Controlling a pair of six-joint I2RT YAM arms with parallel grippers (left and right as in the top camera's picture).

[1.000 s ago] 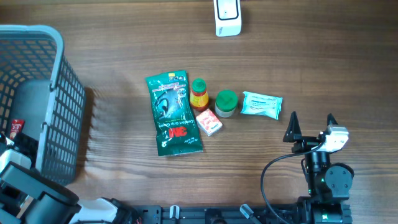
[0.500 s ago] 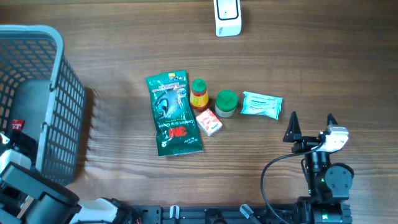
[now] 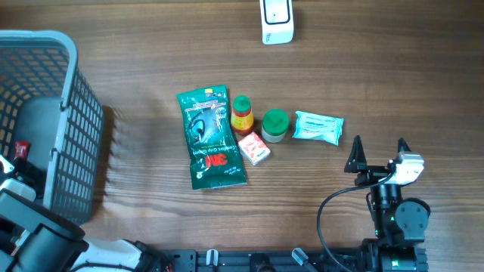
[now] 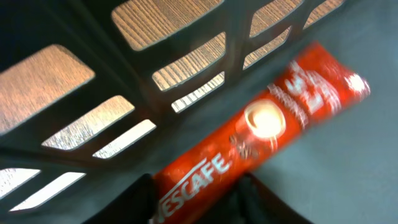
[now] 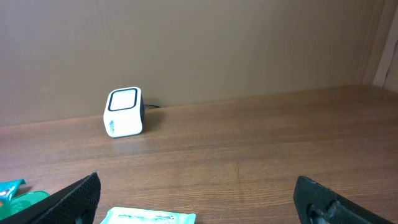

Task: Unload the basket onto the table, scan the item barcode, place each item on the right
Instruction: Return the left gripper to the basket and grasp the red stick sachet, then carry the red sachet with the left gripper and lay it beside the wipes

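Coffee sachet (image 4: 261, 134), inside basket (image 3: 72, 91): between left claw's closing fingers, not yet pinched. Right claw (image 3: 378, 145), far from basket: wide open, empty.

I see the basket (image 3: 76, 136) on the left of the desk (image 3: 151, 68), with a stick (image 4: 261, 124) lying in it beside its wall and my left end effector (image 4: 199, 200) astride the stick's near end. Mid-desk, left to right: pouch (image 3: 210, 137), bottle (image 3: 242, 113) with a box (image 3: 254, 148) just before it, jar (image 3: 274, 125), wipes (image 3: 318, 126). The scanner (image 3: 277, 20) stands behind them at the far edge. My right end effector (image 3: 378, 143) sits before the wipes.
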